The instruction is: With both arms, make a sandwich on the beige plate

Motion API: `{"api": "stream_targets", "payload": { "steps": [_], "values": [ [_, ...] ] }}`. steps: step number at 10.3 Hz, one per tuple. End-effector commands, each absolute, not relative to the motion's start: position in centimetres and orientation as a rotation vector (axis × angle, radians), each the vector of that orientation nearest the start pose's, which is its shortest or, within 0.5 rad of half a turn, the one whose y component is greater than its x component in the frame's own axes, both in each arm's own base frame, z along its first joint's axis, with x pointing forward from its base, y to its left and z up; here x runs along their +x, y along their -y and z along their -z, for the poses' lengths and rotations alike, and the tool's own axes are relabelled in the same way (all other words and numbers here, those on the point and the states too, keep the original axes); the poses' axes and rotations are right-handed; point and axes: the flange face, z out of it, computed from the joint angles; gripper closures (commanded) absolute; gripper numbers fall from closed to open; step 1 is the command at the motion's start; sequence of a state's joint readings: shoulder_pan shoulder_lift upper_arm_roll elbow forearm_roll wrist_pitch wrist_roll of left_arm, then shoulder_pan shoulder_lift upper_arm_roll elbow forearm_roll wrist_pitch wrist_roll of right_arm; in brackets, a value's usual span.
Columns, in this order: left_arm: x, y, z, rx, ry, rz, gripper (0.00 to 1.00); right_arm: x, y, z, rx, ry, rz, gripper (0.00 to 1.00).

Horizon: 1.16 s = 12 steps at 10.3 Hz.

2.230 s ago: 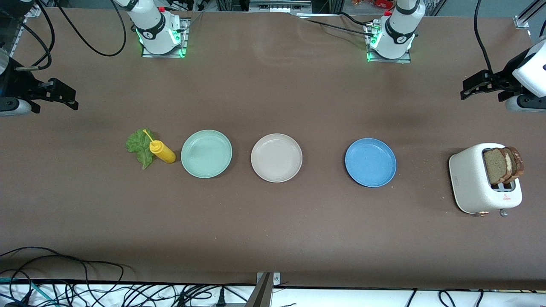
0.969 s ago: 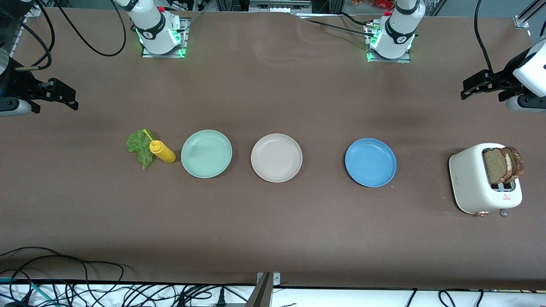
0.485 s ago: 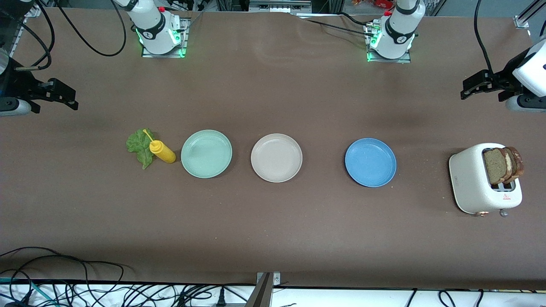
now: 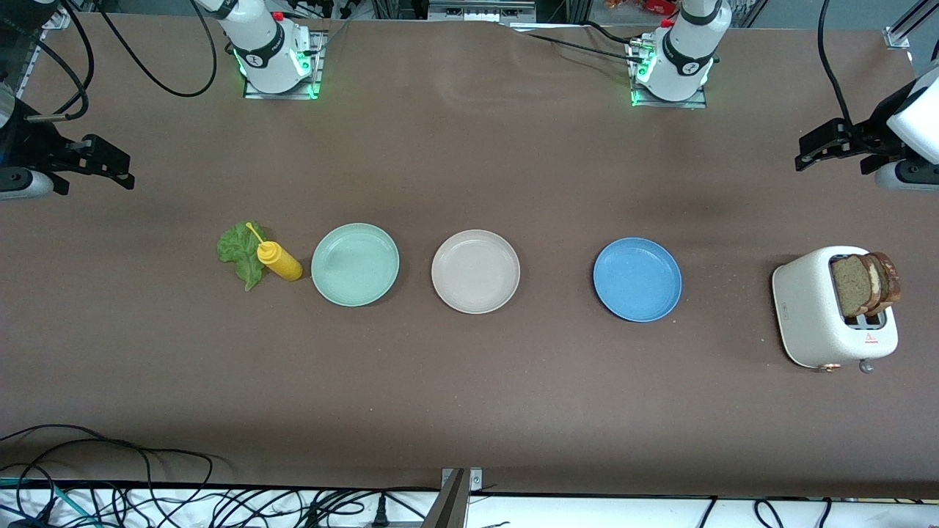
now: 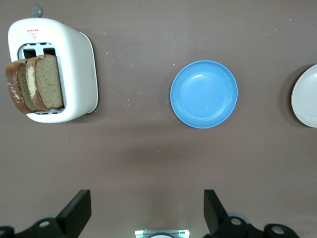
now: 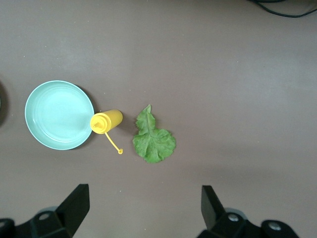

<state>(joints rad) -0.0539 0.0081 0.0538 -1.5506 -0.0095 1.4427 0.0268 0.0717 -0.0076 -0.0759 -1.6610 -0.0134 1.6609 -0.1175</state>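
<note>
The empty beige plate (image 4: 475,271) sits mid-table, and its edge also shows in the left wrist view (image 5: 307,96). Two brown bread slices (image 4: 866,284) (image 5: 37,83) stand in a white toaster (image 4: 810,312) at the left arm's end. A green lettuce leaf (image 4: 238,253) (image 6: 153,139) lies flat at the right arm's end. My left gripper (image 4: 807,150) (image 5: 147,198) hangs open over bare table by the toaster. Over bare table near the lettuce, my right gripper (image 4: 123,167) (image 6: 144,193) is open too. Neither holds anything.
A yellow squeeze bottle (image 4: 279,262) (image 6: 106,121) stands close to the lettuce, beside a mint green plate (image 4: 355,264) (image 6: 59,115). A blue plate (image 4: 637,279) (image 5: 204,94) lies between the beige plate and the toaster (image 5: 77,59). Cables hang along the table's near edge.
The left arm's hand has risen slightly. The right arm and everything on the table stay where they were.
</note>
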Motion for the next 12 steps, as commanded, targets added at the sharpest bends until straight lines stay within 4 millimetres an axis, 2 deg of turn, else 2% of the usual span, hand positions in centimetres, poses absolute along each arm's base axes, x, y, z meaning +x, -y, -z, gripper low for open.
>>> {"api": "stream_targets", "payload": {
  "steps": [1, 6, 9, 12],
  "values": [
    [54.53, -0.35, -62.54, -3.128, -0.056, -0.168, 0.00, 56.15, 0.17, -59.87, -3.147, 0.173, 0.018, 0.00],
    [54.47, -0.14, -62.69, -3.110, -0.065, -0.166, 0.00, 56.15, 0.19, -59.87, -3.148, 0.173, 0.018, 0.00],
    [54.56, -0.95, -62.64, -3.113, -0.047, -0.161, 0.00, 56.15, 0.21, -59.87, -3.142, 0.169, 0.019, 0.00],
    [54.56, -0.78, -62.64, -3.113, -0.047, -0.161, 0.00, 56.14, 0.21, -59.85, -3.142, 0.169, 0.016, 0.00]
  ]
}}
